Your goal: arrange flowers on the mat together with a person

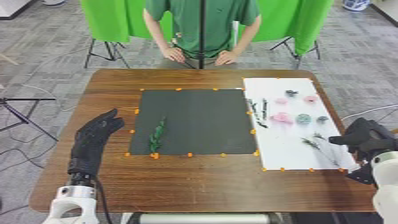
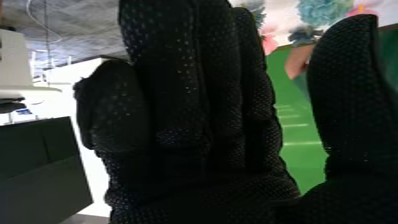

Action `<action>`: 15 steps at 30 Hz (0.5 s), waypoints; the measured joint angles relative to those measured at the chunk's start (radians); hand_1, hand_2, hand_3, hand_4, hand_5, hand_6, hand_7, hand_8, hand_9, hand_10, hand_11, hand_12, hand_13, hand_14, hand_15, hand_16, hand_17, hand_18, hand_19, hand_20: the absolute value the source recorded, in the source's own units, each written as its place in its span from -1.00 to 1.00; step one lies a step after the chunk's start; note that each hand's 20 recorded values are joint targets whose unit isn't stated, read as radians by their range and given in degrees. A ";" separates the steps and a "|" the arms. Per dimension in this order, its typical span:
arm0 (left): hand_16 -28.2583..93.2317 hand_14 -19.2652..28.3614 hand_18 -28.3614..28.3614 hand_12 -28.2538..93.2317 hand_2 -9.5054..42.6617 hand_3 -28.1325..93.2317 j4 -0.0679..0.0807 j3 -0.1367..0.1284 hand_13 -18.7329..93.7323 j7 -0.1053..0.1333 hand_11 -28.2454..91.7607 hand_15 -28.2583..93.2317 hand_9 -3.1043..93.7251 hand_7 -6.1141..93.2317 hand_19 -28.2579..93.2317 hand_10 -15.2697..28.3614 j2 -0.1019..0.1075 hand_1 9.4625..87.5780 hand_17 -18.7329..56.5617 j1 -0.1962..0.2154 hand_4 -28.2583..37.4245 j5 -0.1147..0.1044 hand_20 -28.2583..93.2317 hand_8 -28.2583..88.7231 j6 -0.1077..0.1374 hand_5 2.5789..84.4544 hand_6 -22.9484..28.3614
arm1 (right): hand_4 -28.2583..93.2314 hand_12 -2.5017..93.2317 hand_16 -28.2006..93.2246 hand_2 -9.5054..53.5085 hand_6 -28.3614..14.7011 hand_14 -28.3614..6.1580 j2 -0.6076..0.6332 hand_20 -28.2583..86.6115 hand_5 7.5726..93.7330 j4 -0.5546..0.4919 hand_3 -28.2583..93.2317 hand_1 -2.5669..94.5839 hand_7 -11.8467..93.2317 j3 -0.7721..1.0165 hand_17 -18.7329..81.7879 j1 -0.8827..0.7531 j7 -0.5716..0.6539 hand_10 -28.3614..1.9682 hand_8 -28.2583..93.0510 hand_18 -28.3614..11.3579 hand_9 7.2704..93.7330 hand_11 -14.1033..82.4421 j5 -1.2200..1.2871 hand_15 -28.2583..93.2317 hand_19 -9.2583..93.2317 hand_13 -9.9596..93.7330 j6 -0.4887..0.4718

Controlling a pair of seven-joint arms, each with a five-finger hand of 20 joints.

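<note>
One leafy sprig (image 1: 158, 135) at the left of the dark mat (image 1: 209, 122), loose blooms on the white sheet (image 1: 277, 150) at the frame's right.
From where I stand, a low sweep by the right hand (image 1: 362, 136), beside the sheet at frame right, could drag the thin stems (image 1: 322, 149) or bump the pink flower (image 1: 282, 118). That hand is mostly closed, its fingers curled; the left hand (image 1: 91, 137), frame left, is open, pointing up-frame.
</note>
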 measured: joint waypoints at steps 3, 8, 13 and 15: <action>-0.48 0.51 0.42 -0.28 -0.77 0.48 0.000 0.001 -0.05 -0.001 -0.16 -0.24 0.01 -0.53 -0.39 0.31 0.000 -0.40 -0.36 0.000 -0.57 0.000 -0.26 -0.63 -0.001 0.06 0.02 | -1.00 -0.49 -0.11 -1.00 0.25 0.36 0.000 -0.35 0.65 0.007 0.44 -0.12 -0.43 -0.003 0.74 0.000 -0.001 0.10 -0.67 0.12 0.87 -0.20 -0.004 0.06 0.88 1.00 -0.003; -0.48 0.51 0.42 -0.28 -0.77 0.48 0.000 0.001 -0.05 -0.006 -0.16 -0.24 0.01 -0.52 -0.39 0.30 -0.001 -0.39 -0.36 0.000 -0.57 0.001 -0.26 -0.64 -0.001 0.07 -0.01 | -1.00 -0.48 -0.11 -1.00 0.25 0.37 -0.001 -0.35 0.65 0.030 0.42 -0.11 -0.43 -0.005 0.74 0.001 -0.001 0.09 -0.68 0.13 0.87 -0.21 0.009 0.07 0.90 1.00 -0.011; -0.48 0.51 0.42 -0.28 -0.76 0.48 -0.001 0.001 -0.05 -0.009 -0.16 -0.24 0.01 -0.52 -0.39 0.30 -0.001 -0.39 -0.36 0.000 -0.57 0.001 -0.26 -0.64 -0.002 0.07 -0.01 | -1.00 -0.49 -0.11 -1.00 0.25 0.37 -0.004 -0.35 0.64 0.052 0.42 -0.12 -0.44 -0.009 0.74 0.001 0.005 0.08 -0.68 0.13 0.86 -0.22 0.017 0.07 0.91 1.00 -0.022; -0.48 0.51 0.42 -0.28 -0.76 0.48 -0.001 0.001 -0.05 -0.010 -0.16 -0.24 0.01 -0.52 -0.39 0.31 -0.001 -0.39 -0.36 0.000 -0.57 0.001 -0.26 -0.64 -0.001 0.07 0.00 | -1.00 -0.49 -0.10 -1.00 0.25 0.36 -0.005 -0.35 0.64 0.058 0.43 -0.12 -0.44 -0.011 0.73 0.001 0.007 0.08 -0.68 0.13 0.86 -0.22 0.017 0.06 0.91 1.00 -0.025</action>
